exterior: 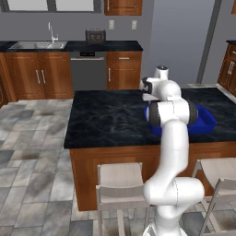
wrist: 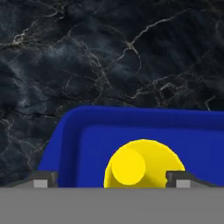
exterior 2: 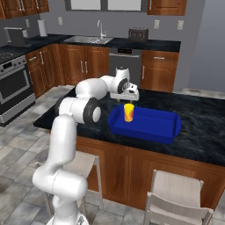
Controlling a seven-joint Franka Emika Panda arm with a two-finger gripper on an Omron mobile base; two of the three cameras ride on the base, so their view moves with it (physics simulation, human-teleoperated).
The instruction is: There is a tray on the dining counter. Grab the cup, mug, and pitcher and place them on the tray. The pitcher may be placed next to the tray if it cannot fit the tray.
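- Cup (exterior 2: 128, 113) first: I see the yellow tumbler with its red-orange mark standing upright inside the blue tray (exterior 2: 165, 127), toward the tray's left end, at the middle of the right base view.
- From the hand view I look straight down into the cup (wrist: 142, 164); it sits low and centre in that frame, with the tray (wrist: 87, 144) floor around it and the raised rim curving across above it.
- My gripper (exterior 2: 127, 97) hangs directly above the cup in the right base view, close over its mouth.
- In the hand view the two finger tips (wrist: 43, 180) show at the bottom edge, one on either side of the cup and clear of it, so the pincer is spread wider than the cup and has hold of nothing.
- Tray and cup rest on the dining counter (exterior 2: 197, 132), whose black marbled top fills the upper part of the hand view (wrist: 109, 52).
- In the left base view the arm covers the middle of the tray (exterior: 205, 122); its blue left and right ends show at centre right, on the counter top (exterior: 106, 120).
- Two pale stools (exterior: 120, 184) stand at the counter's near side, at the lower middle of that frame.
- A sink (exterior: 37, 45) and a toaster (exterior: 95, 36) sit on the wall counter at the upper left.
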